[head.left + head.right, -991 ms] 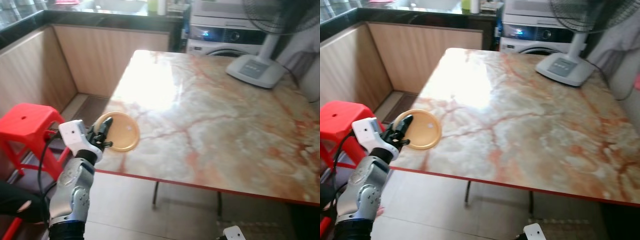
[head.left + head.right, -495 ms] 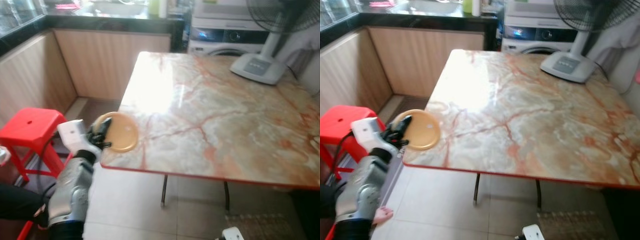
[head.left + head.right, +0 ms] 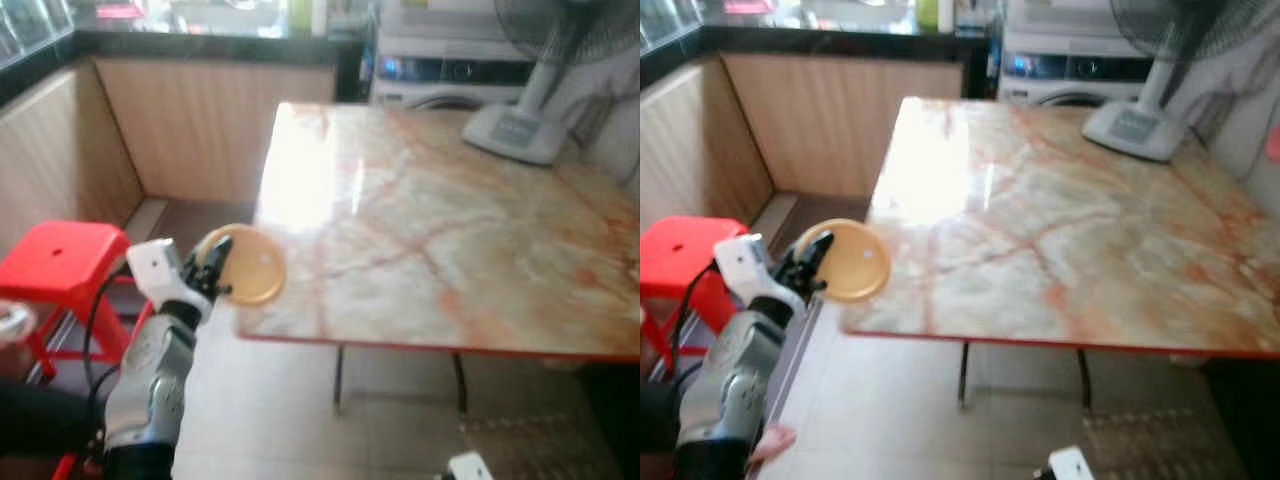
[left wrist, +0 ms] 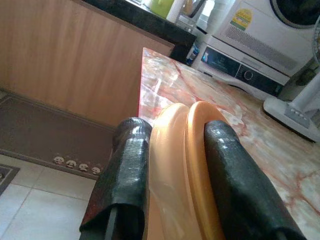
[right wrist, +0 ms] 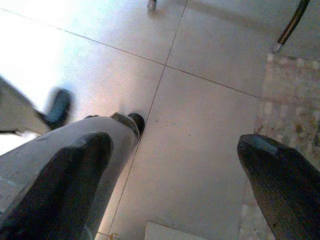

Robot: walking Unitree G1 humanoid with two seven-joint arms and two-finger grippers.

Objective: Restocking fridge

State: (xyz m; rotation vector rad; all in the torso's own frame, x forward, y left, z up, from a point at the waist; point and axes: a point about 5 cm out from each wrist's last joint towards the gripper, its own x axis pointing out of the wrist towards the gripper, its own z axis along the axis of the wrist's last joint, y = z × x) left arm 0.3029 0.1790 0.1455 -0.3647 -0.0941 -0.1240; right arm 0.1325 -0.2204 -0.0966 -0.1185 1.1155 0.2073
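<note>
- Nearest: right gripper (image 5: 180, 185) hangs idle, pointing down at the tiled floor (image 5: 200, 125); fingers spread wide with nothing between them.
- Left gripper (image 4: 175, 175) raised at the robot's left, clenched on the rim of an orange plate (image 3: 245, 265). In the left wrist view one black finger sits on each face of the plate, which is pinched edge-on and seems to be two thin plates stacked; I cannot tell for sure.
- The plate is carried in the air just off the near left corner of the marble table (image 3: 450, 230), not resting on it.
- A red stool (image 3: 55, 265) stands close beside the left arm. A bare foot of a person (image 3: 775, 440) shows on the floor near the robot's left side.
- Further off: a fan base (image 3: 515, 130) on the far right part of the table, a washing machine (image 3: 450, 65) behind it, a dark counter (image 3: 200, 40) along the back wall. I can make out no fridge.
- Risks, as I judge them: a rim-only pinch on a smooth plate could slip or pivot while walking; the plate's free edge could knock the table corner on a turn; the stool and the person's foot crowd the left side, so a sidestep could bump either.
</note>
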